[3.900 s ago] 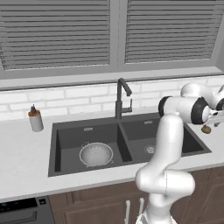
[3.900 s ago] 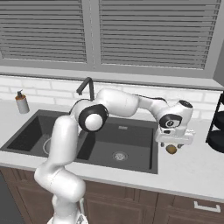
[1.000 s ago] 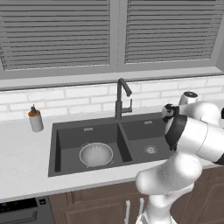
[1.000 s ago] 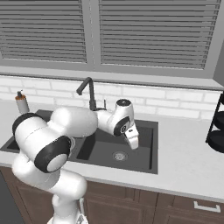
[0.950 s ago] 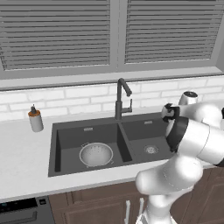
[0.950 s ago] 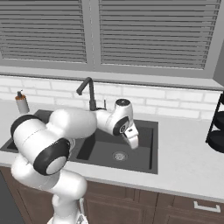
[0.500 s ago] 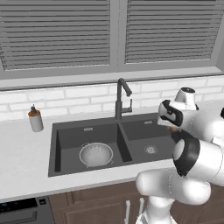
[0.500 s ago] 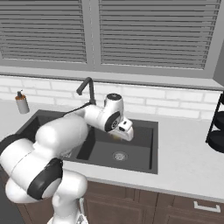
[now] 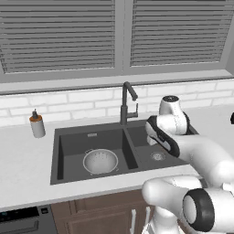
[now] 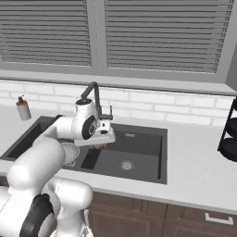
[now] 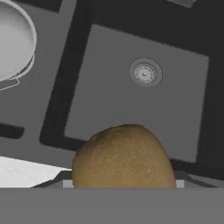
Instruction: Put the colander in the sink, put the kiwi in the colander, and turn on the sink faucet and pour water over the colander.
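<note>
While the two-finger gripper (image 10: pixel 99 144) hangs above the dark grey double-basin sink (image 9: pixel 73 141), its jaws stand partly apart, clamped on the small brown oval kiwi (image 11: pixel 123 157). The round white-grey perforated colander (image 9: pixel 100 161) sits in the other basin, beside the tall black gooseneck faucet (image 9: pixel 127 102)

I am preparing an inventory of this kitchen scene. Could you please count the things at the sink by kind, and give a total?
Colander: 1
Kiwi: 1
Sink faucet: 1
Soap dispenser: 1
Sink basins: 2
Round drains seen: 1
Total: 7
</note>
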You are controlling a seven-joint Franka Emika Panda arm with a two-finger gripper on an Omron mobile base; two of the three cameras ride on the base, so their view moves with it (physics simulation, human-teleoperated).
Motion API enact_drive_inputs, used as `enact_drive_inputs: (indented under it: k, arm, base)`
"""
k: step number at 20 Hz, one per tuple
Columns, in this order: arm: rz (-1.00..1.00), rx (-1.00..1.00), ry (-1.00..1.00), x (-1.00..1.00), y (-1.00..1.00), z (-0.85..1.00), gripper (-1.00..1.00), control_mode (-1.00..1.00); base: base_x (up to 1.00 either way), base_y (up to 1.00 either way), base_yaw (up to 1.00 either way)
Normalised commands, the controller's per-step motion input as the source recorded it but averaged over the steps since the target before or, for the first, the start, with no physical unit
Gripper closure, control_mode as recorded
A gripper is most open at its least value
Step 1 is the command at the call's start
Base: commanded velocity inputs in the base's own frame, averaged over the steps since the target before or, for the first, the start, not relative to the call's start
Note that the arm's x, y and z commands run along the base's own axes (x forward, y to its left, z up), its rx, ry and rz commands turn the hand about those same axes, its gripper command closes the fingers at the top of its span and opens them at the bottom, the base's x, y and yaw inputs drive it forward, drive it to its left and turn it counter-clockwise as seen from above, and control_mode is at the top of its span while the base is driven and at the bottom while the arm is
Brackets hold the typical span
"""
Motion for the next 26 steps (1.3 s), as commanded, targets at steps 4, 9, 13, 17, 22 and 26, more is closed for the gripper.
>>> enact_drive_inputs:
  k: [4,9,13,17,22,26]
  arm:
    - [0.22,-0.02,0.0,-0.32,0.92,0.13,1.0,-1.0]
    - [0.17,0.0,0.0,0.05,0.92,0.11,1.0,-1.0]
    - [0.08,0.0,0.0,0.41,1.0,0.01,1.0,-1.0]
    - [0.0,0.01,0.01,0.74,0.91,0.0,1.0,-1.0]
    - [0.0,0.09,0.08,0.87,0.36,-0.22,1.0,-1.0]
    - [-0.03,0.02,0.27,0.46,0.42,-0.4,1.0,-1.0]
  base:
    - [0.0,0.0,0.0]
    - [0.0,0.0,0.0]
    - [0.0,0.0,0.0]
    - [0.0,0.0,0.0]
    - [0.0,0.0,0.0]
    - [0.0,0.0,0.0]
